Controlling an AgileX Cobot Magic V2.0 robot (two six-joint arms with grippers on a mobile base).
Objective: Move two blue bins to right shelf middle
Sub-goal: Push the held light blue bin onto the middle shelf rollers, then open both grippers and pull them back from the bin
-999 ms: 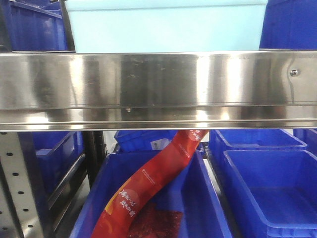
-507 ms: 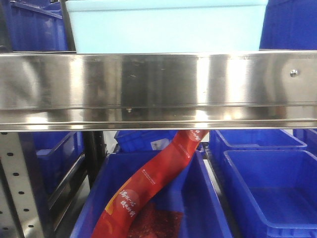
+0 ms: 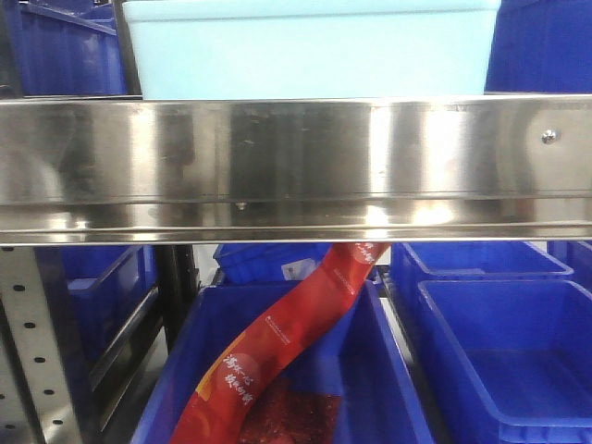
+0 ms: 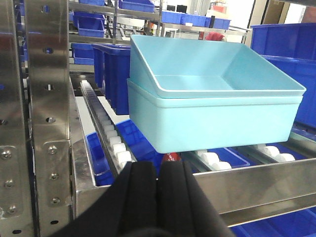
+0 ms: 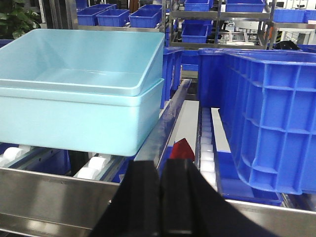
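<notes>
Two blue bins (image 4: 212, 111), nested one inside the other, inner one tipped up at its far edge, sit on the roller tier behind the steel front rail (image 3: 296, 162); judging by that rail, this is the right shelf middle, so the placement looks done or nearly so. In the left wrist view the stack fills centre and right of frame, above and beyond the left gripper (image 4: 158, 173); in the right wrist view it fills the upper left, above and left of the right gripper (image 5: 160, 173). You have both pairs of jaws clenched on nothing, well apart from the bins, low in frame at the rail. The stack's long axis runs along the rail, across both grippers. Neither arm looks clearly nearer. The top bin shows nothing inside. A dark blue crate (image 5: 266, 118) stands just beside the stack, at right in the right wrist view. Below the rail, front view, another dark blue crate (image 3: 388, 370) holds a red packet (image 3: 287, 351) leaning up toward the rail; the crate at lower right (image 3: 504, 361) shows no contents.
</notes>
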